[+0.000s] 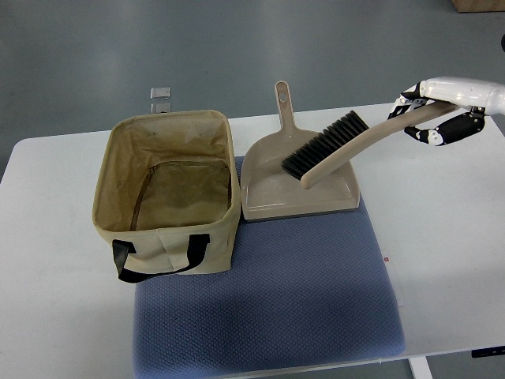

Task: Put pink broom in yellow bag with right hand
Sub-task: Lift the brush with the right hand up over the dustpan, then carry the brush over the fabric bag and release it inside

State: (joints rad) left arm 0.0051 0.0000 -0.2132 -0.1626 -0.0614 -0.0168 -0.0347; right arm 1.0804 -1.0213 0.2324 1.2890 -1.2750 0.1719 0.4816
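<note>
While its fingers are wrapped around the end of the handle, the right hand [435, 118] holds the broom [347, 146] tilted, with the dark bristles over the dustpan [272, 193]; whether they touch its tray cannot be judged from this angle. The broom looks more beige than pink here. The step in hand appears to be the lift after the grasp, with the carry still to come. Next, the brush likely needs moving leftward until it hangs above the open yellow bag [118, 213], and lowering inside. The bag's right wall sits between, so the bristles must pass above the rim. Bag and dustpan rest side by side on a blue mat [276, 300] on the white tabletop [450, 237]. No left hand shows.
</note>
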